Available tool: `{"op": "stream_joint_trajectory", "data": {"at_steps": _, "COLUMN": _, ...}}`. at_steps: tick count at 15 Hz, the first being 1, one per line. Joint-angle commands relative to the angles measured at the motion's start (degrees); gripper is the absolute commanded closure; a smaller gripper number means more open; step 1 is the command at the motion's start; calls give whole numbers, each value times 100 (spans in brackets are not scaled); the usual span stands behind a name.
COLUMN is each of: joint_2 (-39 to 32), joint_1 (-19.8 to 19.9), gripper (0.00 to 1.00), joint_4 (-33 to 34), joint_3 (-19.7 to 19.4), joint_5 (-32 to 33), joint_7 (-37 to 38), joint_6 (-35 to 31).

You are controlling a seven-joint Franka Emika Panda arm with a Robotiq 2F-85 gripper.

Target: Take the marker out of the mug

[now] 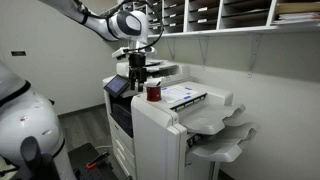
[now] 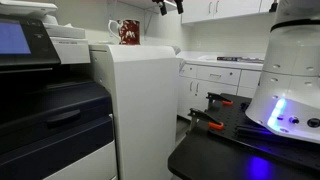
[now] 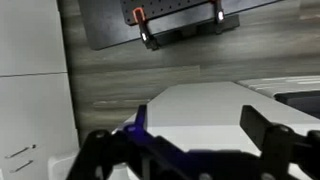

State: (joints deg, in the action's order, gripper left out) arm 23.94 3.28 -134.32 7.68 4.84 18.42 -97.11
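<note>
The mug [image 1: 153,92] stands upright on the worktop [image 1: 160,107], the flat white top of the big printer [image 1: 155,145], near the middle of the frame. The marker is too small to make out. I think it sits inside the mug, so that is the place to reach. The claw [image 1: 138,68] hangs just up and left of the mug, not touching it. In the wrist view its fingers [image 3: 272,135] are wide apart with nothing between them, ready to close around the marker.

No legible text, pale marks on the mug [image 2: 129,32], perhaps a design, printed sheet [image 1: 185,95] unreadable
</note>
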Motion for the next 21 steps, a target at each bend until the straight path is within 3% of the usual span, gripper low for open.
{"op": "stream_joint_trajectory", "data": {"at_steps": 1, "joint_2": -8, "joint_1": -105, "gripper": 0, "joint_4": 11, "joint_3": -93, "joint_5": 32, "joint_7": 31, "joint_6": 12}}
{"op": "stream_joint_trajectory", "data": {"at_steps": 6, "joint_2": -8, "joint_1": -105, "gripper": 0, "joint_4": 11, "joint_3": -93, "joint_5": 32, "joint_7": 31, "joint_6": 12}}
{"op": "stream_joint_trajectory", "data": {"at_steps": 10, "joint_2": -74, "joint_1": -155, "gripper": 0, "joint_4": 98, "joint_3": -273, "joint_5": -485, "joint_7": -21, "joint_6": -855}}
{"op": "stream_joint_trajectory", "data": {"at_steps": 16, "joint_2": -568, "joint_1": -221, "gripper": 0, "joint_4": 484, "joint_3": -266, "joint_5": -699, "joint_7": -76, "joint_6": -2023}}
{"op": "stream_joint_trajectory", "data": {"at_steps": 17, "joint_2": -699, "joint_1": -241, "gripper": 3, "joint_4": 560, "joint_3": -227, "joint_5": -675, "joint_7": -18, "joint_6": -2141}}
{"op": "stream_joint_trajectory", "data": {"at_steps": 18, "joint_2": -830, "joint_1": -282, "gripper": 17, "joint_4": 638, "joint_3": -225, "joint_5": -674, "joint_7": -53, "joint_6": -2193}}
{"op": "stream_joint_trajectory", "data": {"at_steps": 19, "joint_2": -971, "joint_1": -312, "gripper": 18, "joint_4": 735, "joint_3": -213, "joint_5": -657, "joint_7": -12, "joint_6": -2242}}
{"op": "stream_joint_trajectory", "data": {"at_steps": 21, "joint_2": -1201, "joint_1": -353, "gripper": 38, "joint_4": 883, "joint_3": -212, "joint_5": -644, "joint_7": 83, "joint_6": -2338}}
